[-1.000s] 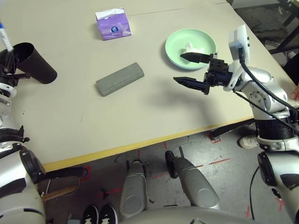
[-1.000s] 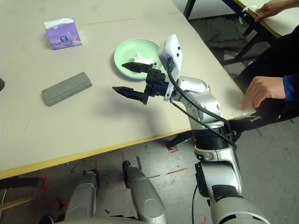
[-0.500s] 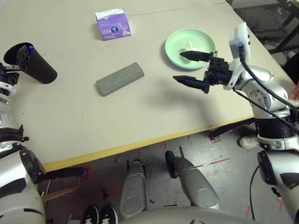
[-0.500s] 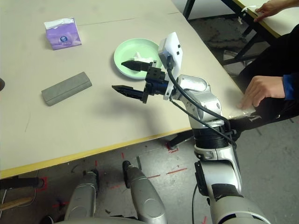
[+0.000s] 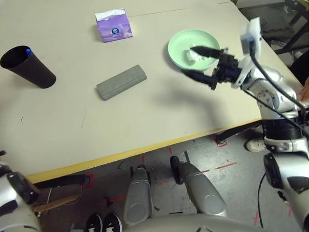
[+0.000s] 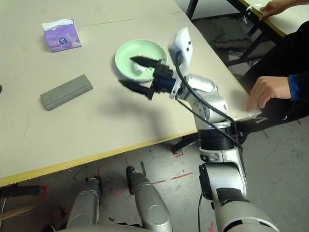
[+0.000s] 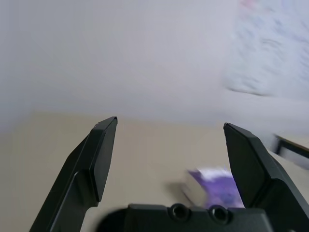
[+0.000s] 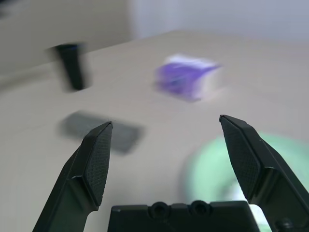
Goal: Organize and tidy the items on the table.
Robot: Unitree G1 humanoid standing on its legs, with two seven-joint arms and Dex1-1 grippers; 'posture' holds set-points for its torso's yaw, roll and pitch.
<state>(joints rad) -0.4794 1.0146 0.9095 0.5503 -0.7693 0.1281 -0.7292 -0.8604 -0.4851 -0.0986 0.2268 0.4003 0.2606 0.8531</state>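
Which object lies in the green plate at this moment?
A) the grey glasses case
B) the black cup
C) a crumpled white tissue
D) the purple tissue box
C: the crumpled white tissue lies in the green plate, while the grey glasses case, the black cup and the purple tissue box all rest apart on the table.

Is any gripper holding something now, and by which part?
Nothing is held. The left gripper and the right gripper are both open and empty.
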